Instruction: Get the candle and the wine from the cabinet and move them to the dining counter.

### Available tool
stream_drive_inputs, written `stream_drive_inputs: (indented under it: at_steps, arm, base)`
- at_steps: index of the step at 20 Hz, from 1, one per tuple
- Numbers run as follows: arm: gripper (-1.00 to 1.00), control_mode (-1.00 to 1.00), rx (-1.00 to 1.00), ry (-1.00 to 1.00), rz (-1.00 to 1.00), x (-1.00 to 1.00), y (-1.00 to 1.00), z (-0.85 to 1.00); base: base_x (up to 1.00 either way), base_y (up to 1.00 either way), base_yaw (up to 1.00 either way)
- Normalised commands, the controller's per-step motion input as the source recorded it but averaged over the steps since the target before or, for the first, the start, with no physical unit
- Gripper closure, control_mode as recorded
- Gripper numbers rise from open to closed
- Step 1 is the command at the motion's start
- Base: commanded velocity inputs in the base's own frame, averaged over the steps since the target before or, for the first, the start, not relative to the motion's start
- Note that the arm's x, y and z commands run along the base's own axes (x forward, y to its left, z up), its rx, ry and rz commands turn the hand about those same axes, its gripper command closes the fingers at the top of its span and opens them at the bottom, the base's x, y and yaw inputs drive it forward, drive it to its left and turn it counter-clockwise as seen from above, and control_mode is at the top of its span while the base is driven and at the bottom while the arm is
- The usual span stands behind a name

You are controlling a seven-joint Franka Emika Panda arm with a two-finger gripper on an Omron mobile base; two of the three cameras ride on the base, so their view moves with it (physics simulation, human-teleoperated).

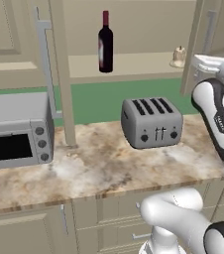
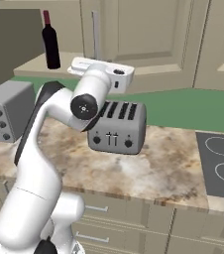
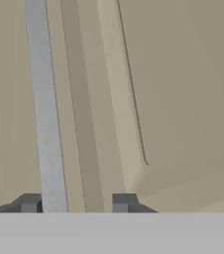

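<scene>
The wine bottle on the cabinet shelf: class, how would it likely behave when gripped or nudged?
The wine stands tall and slim on a small base, so a nudge may tip it. Its glossy glass probably slips in a grip and could break. On its side it would likely roll off the shelf.

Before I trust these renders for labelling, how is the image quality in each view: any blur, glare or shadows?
Left base view: soft overall, the candle a pale smudge on the cabinet shelf, the wine crisper with a faint sheen. Right base view: even flat light, soft shadow under the toaster. Hand view: very close and blurry, cabinet door handle between the gripper tips, no glare.
</scene>
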Motion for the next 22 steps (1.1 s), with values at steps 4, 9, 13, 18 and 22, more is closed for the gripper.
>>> stream_drive_inputs:
  at_steps: [4, 9, 13, 18, 22]
  arm:
    - [1.00, -1.00, 0.00, 0.00, 0.00, -0.56, -0.64, 0.00]
    - [1.00, -1.00, 0.00, 0.01, 0.00, -0.56, -0.64, 0.00]
    - [1.00, -1.00, 0.00, 0.02, 0.00, -0.54, -0.63, 0.00]
    - [1.00, -1.00, 0.00, 0.03, 0.00, -0.53, -0.63, 0.00]
    - [1.00, -1.00, 0.00, 0.03, 0.00, -0.51, -0.65, 0.00]
  base:
    - [0.00, 0.00, 0.00]
    - [0.00, 0.00, 0.00]
    - [0.00, 0.00, 0.00]
    - [0.00, 0.00, 0.00]
    - [0.00, 0.00, 0.00]
